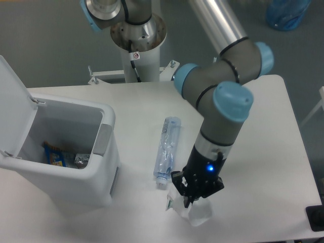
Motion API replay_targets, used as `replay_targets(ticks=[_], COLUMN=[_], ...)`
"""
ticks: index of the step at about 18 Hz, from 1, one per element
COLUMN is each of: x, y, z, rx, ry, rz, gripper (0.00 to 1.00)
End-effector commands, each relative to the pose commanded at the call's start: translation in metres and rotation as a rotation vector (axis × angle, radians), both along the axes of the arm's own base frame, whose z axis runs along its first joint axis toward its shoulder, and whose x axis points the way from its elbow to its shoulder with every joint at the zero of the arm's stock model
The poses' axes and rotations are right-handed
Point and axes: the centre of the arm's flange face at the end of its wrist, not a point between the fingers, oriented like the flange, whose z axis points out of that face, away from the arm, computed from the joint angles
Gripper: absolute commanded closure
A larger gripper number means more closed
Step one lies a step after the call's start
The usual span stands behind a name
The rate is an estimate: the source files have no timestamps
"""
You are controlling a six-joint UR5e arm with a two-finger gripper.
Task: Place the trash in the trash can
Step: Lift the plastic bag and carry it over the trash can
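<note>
Your gripper (190,202) points down near the front edge of the table (253,152), and its fingers look closed on the crumpled clear wrapper (195,212), which bulges out below and to the right of them; whether the wrapper is off the tabletop you cannot tell from this view. A blue light glows on the wrist just above the fingers. Just to the gripper's left lies the crushed clear bottle (166,152), flat on the table with its white cap end toward the front, apart from the fingers. Farther left stands the white trash can (76,174), its flip lid (12,101) swung up and open (a few pieces of rubbish, one of them blue, already lie in the bottom).
</note>
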Motion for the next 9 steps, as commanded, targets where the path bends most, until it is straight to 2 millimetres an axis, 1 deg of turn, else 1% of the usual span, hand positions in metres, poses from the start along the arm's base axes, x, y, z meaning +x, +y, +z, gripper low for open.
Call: replay_targets(ticks=[3, 6, 8, 9], x=[0.018, 0.042, 0.058, 0.065], y=[-0.005, -0.01, -0.014, -0.014], z=[0.04, 0.083, 0.105, 0.11], rx=[0.081, 0.166, 0.208, 0.221], ry=[-0.018, -0.058, -0.076, -0.082], rz=[-0.006, -0.007, -0.018, -0.029], gripper=[1.0, 1.0, 1.0, 1.0])
